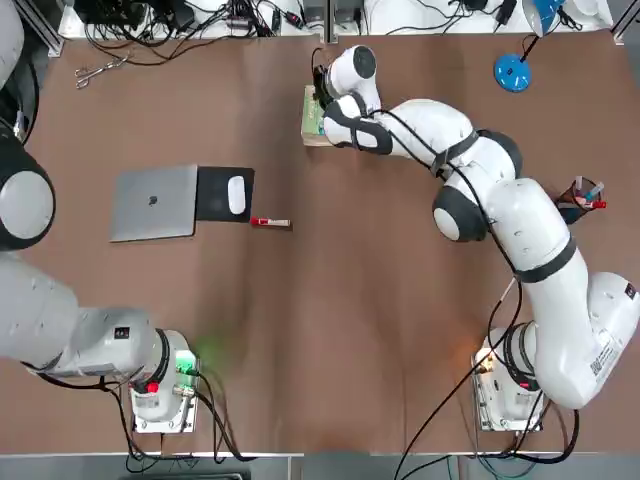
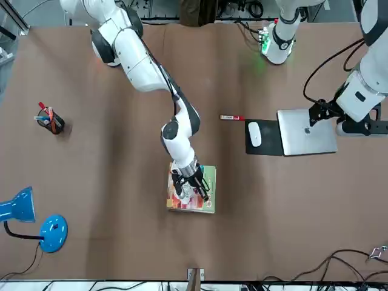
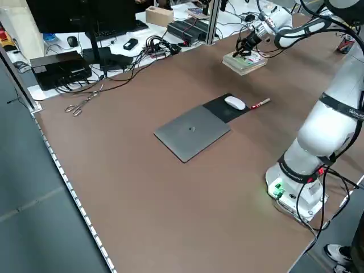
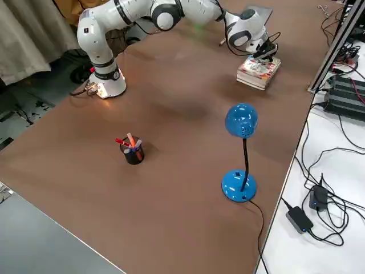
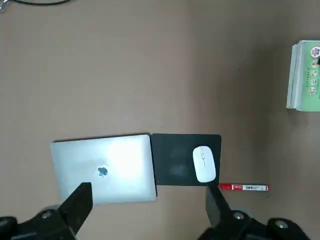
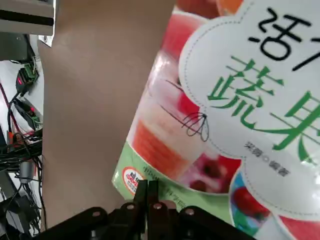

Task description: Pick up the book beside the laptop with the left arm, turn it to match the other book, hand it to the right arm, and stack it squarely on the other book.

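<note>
Book [image 2: 200,195] lies flat on the other book [image 4: 252,79] as a two-high stack near the far edge of the table [image 1: 330,300], about midway along it — from my seat the edges look roughly lined up, green band on one short side. I see the right arm [image 1: 480,190] stretched far out over the table, its gripper [image 2: 190,189] pointing down right over the top cover, fingers [image 6: 148,192] pressed together with nothing between them; I cannot tell whether the tips touch the cover. My left arm [image 1: 50,320] sits drawn back on its own side, its gripper [image 5: 150,210] hanging above the laptop with jaws spread wide and empty. Laptop [image 1: 155,202] lies closed toward the table's left edge, a black mouse pad [image 1: 215,194] with a white mouse [image 1: 237,194] touching its side, a red marker [image 1: 270,222] just beside the pad — all well apart from the stack.
</note>
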